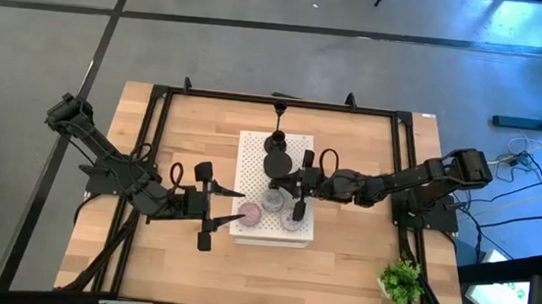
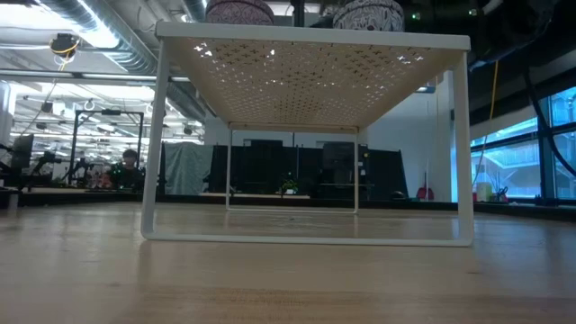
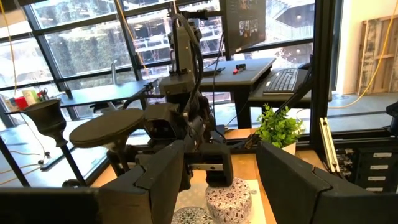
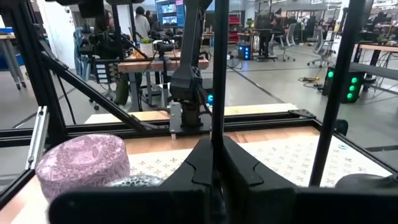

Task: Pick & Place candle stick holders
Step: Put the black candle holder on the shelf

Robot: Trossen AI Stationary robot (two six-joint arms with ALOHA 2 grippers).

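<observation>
A white board with little holes (image 1: 276, 187) stands in the middle of the bench (image 1: 194, 131), like a small shelf on legs. The candle stick holders sit on top of it. Near its front edge are a pink puck (image 1: 251, 212), a purple puck (image 1: 273, 202) and a grey puck (image 1: 292, 220). Toward the back edge stands a black holder with a cup top (image 1: 277, 141), and just in front of it another black holder with a wide round plate (image 1: 278, 165).

The right gripper (image 1: 301, 186) reaches in from the right side, over the middle of the board. Its fingers are squeezed tight on a thin black stem (image 4: 218, 93) — so it looks like it is holding one black holder. It is not let go yet.

The left gripper (image 1: 209, 204) waits at the left edge of the board, near the pink puck. Its fingers (image 3: 158, 180) are partly apart and hold nothing.

Most holders are already up on the board — the held one is left to set down
</observation>
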